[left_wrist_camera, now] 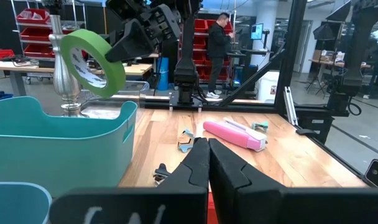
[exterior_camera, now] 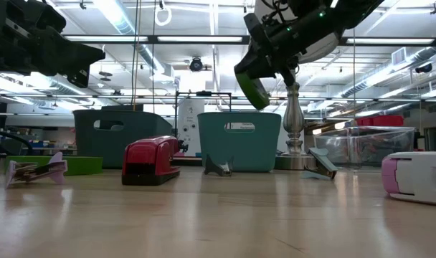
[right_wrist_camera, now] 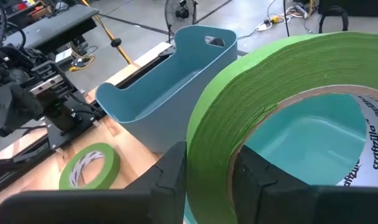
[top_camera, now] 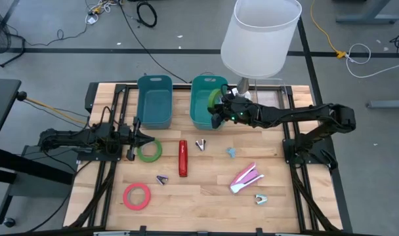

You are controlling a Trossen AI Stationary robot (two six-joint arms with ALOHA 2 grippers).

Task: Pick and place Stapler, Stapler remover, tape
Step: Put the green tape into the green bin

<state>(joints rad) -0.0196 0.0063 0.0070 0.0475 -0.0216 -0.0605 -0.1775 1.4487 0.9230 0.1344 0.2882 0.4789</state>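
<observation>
Holding a green roll of masking tape (top_camera: 214,98) by its rim, your right gripper (top_camera: 219,113) hangs above the right teal plastic bin (top_camera: 201,110), fingers clamped partway shut on the roll's wall, one inside the ring and one outside. In the low view the roll (exterior_camera: 252,84) is tilted, its lower edge just above the bin's rim (exterior_camera: 239,115). Your left gripper (top_camera: 147,138) waits near the table's left side, fingers pressed together and gripping nothing, its tip well above a second green tape roll (top_camera: 149,151) lying flat on the wooden table (top_camera: 206,190). The left teal bin (top_camera: 154,99) stands just beside the right one. The red stapler (top_camera: 182,158) lies mid-table, a pink and white stapler (top_camera: 245,177) to its right, a red tape roll (top_camera: 136,196) near the front left. Small staple removers (top_camera: 200,143) are scattered between them. A white lamp shade (top_camera: 260,36) sits behind the bins.
</observation>
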